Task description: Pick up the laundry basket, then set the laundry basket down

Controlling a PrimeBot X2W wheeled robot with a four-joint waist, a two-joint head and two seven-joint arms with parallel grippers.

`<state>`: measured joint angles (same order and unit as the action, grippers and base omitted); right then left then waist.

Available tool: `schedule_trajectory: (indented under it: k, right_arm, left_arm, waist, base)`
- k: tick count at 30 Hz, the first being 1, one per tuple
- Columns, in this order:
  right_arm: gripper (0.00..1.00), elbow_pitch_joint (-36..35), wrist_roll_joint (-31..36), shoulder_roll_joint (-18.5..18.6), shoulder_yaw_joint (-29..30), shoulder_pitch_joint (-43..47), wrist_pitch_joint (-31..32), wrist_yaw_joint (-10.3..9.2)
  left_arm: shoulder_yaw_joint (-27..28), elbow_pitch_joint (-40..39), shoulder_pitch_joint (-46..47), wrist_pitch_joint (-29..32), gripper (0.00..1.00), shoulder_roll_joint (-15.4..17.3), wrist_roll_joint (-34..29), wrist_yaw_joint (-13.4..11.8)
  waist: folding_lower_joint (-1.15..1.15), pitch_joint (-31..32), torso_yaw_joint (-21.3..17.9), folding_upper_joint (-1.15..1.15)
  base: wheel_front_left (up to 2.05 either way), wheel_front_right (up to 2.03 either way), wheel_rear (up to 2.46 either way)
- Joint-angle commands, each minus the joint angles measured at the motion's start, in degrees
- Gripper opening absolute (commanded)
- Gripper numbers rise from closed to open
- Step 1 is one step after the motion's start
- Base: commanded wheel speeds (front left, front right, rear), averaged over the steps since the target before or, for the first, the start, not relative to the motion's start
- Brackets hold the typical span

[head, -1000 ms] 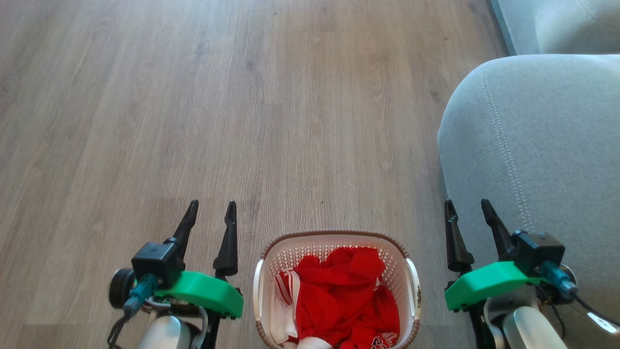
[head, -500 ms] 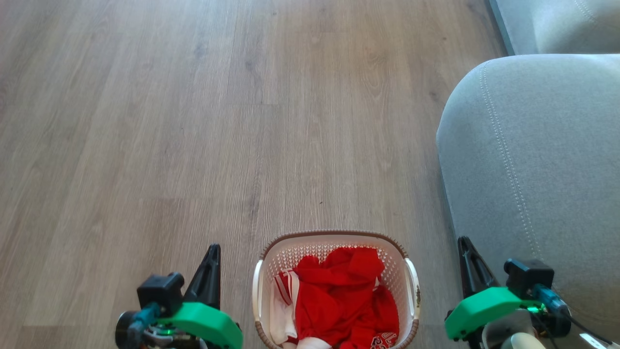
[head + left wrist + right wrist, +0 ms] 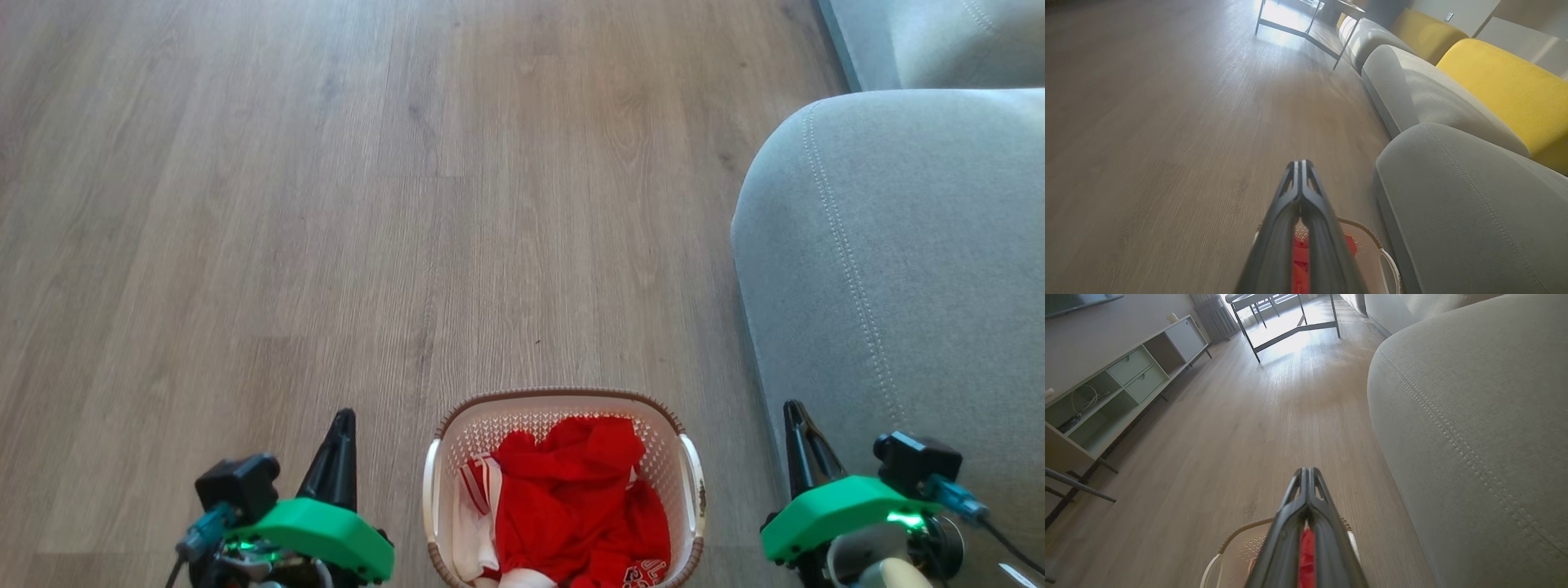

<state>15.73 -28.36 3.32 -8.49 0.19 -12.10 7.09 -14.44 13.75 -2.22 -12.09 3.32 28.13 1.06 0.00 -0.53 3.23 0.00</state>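
Both arms are low, one on each side of the laundry basket (image 3: 562, 394), with the fingers pointing forward over the wooden floor (image 3: 326, 204). The left gripper (image 3: 343, 420) and the right gripper (image 3: 792, 410) each have their fingers pressed together on nothing, apart from the basket. The basket stands upright near the floor's right edge, by the grey sofa (image 3: 898, 269). Its handles face left and right. Its near end is cut off, so I cannot tell its long axis.
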Motion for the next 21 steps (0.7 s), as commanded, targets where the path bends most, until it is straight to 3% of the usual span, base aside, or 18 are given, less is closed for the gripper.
schedule_trajectory:
  k: [1, 21]
  right_arm:
    - [0.00, -1.9, -1.5, 0.5, 0.5, -2.7, 0.4, 0.06]
    - [0.00, -1.9, -13.9, 0.9, 2.5, -3.3, 3.2, 0.12]
  left_arm:
    - [0.9, -1.7, 3.1, 0.2, 0.00, 0.4, 1.4, 0.5]
    - [3.9, -1.3, 4.1, 3.0, 0.00, 0.8, 13.9, 1.6]
  waist:
    - [0.00, 0.0, 0.0, 0.00]
    - [0.00, 0.1, -0.6, 0.00]
  base:
    - [0.00, 0.00, 0.00]
    - [0.00, 0.00, 0.00]
